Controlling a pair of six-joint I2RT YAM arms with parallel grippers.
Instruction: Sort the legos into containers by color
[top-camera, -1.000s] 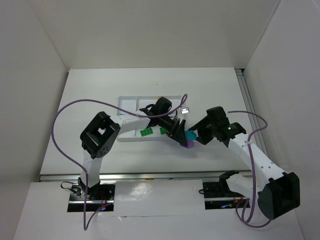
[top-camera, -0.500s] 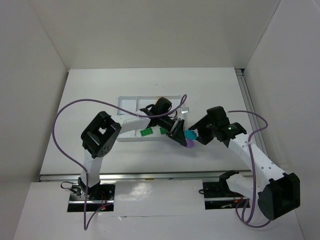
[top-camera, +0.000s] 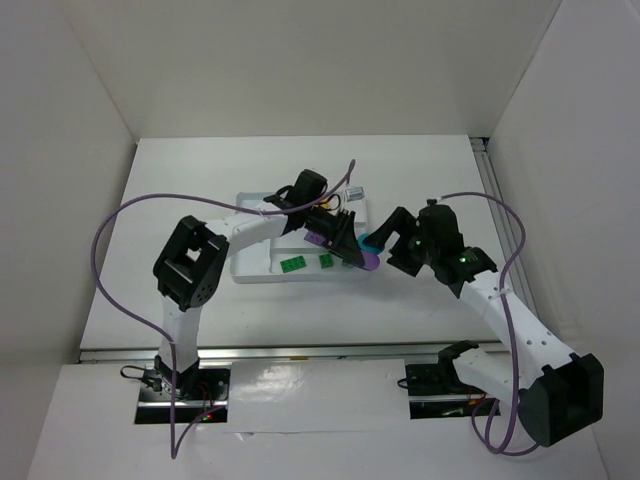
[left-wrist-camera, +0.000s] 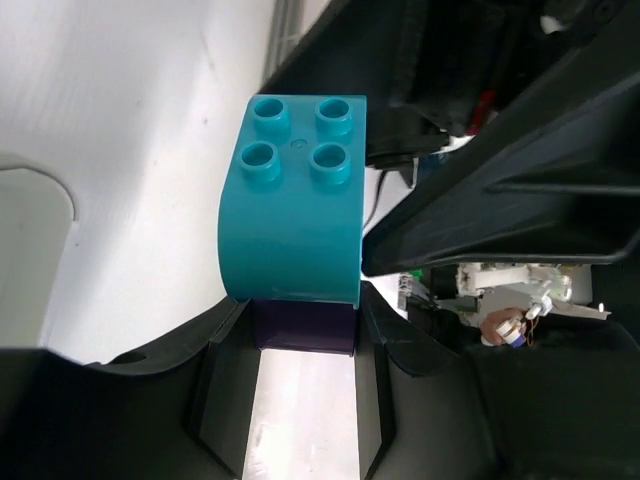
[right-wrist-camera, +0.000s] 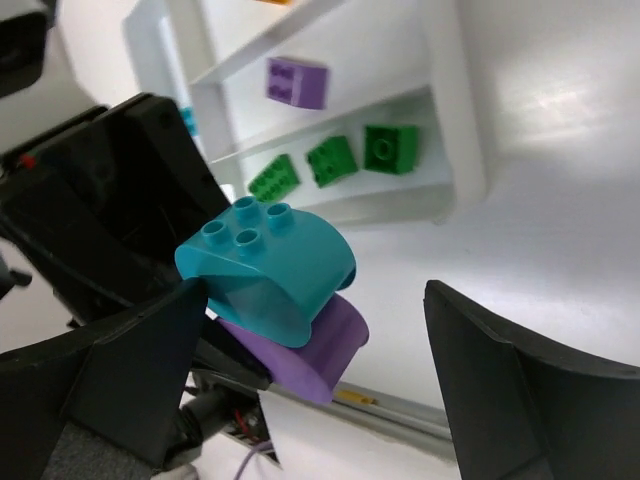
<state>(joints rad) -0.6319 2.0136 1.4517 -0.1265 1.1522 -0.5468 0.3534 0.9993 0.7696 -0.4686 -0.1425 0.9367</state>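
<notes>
Three green bricks are seen in the tray's nearest section, a purple brick beyond. A stack is gripped by left fingers; right fingers are spread.

White table — pale walls around, metal rail along near edge.

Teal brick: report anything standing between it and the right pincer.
Nothing visible does. The right pincer is open, flanking the teal brick, which sits stacked on a purple brick clamped in the left pincer.
</notes>
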